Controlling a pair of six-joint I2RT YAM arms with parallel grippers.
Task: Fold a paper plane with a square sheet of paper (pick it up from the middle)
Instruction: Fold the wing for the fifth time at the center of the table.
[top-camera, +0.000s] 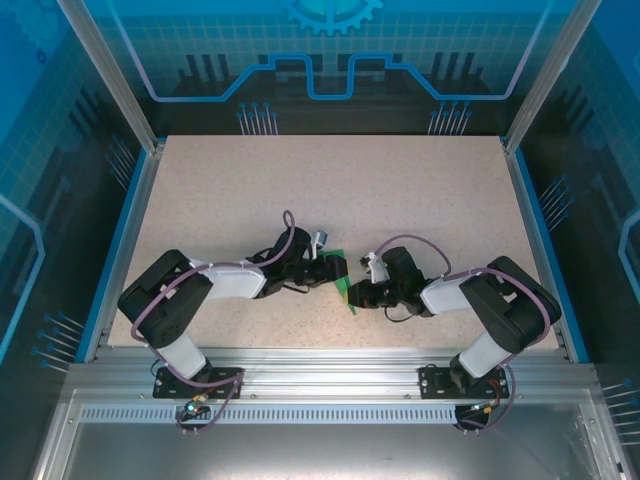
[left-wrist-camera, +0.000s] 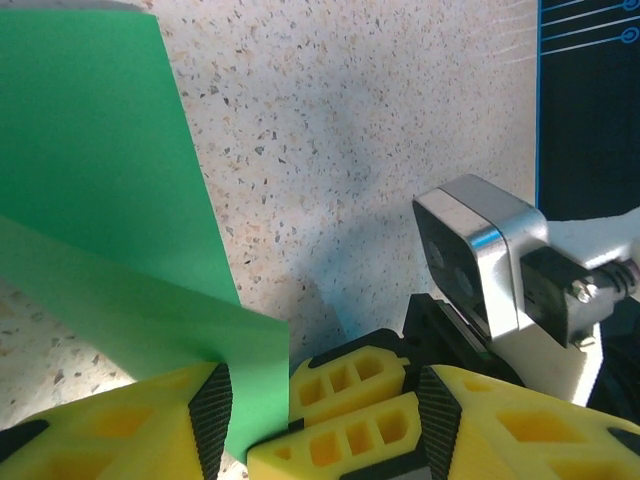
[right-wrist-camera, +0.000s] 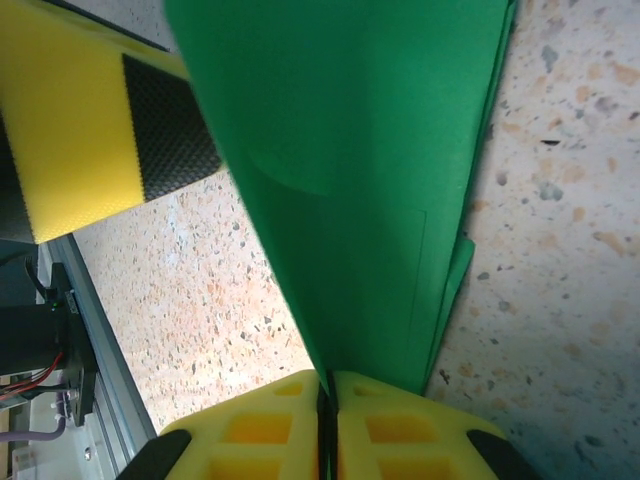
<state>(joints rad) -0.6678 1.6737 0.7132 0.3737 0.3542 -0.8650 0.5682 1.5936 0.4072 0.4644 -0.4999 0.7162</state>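
Observation:
The green paper (top-camera: 346, 288) is folded into several layers and sits between the two grippers near the table's front centre. My right gripper (right-wrist-camera: 327, 385) is shut on the paper's lower edge, and the folded sheet (right-wrist-camera: 350, 150) rises away from its yellow fingertips. In the left wrist view the paper (left-wrist-camera: 90, 180) spreads to the upper left. My left gripper (left-wrist-camera: 325, 410) is open, its jaws straddling the paper's corner and the right gripper's shut fingers (left-wrist-camera: 345, 400). One left finger (right-wrist-camera: 100, 130) shows beside the paper in the right wrist view.
The speckled tabletop (top-camera: 330, 190) stretches behind the arms. Its blue side rails and the aluminium front rail (top-camera: 320, 360) bound it. The right wrist's camera housing (left-wrist-camera: 480, 260) sits close to my left gripper's right finger.

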